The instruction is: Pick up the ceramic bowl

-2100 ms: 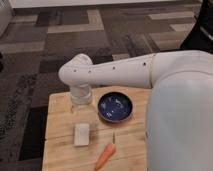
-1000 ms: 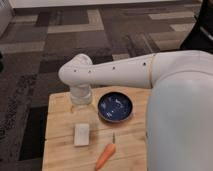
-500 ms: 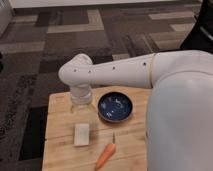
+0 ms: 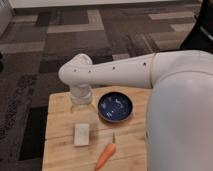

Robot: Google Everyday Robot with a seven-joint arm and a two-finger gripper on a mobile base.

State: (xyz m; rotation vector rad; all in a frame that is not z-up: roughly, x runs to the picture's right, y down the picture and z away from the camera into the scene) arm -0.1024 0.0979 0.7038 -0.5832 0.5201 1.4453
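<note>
The ceramic bowl point(image 4: 115, 107) is shallow, round and glossy, dark navy inside with faint white flecks. It sits on the wooden table point(image 4: 60, 155), right of centre. My white arm point(image 4: 115, 72) reaches in from the right and bends down at the elbow. The gripper point(image 4: 82, 106) hangs below the wrist over the table's back left part, just left of the bowl and apart from it. I see nothing held in it.
A small white block-like object point(image 4: 81, 134) lies in front of the gripper. An orange carrot point(image 4: 105, 156) lies near the table's front edge, in front of the bowl. My white body point(image 4: 180, 120) covers the table's right side. Patterned carpet point(image 4: 60, 40) surrounds the table.
</note>
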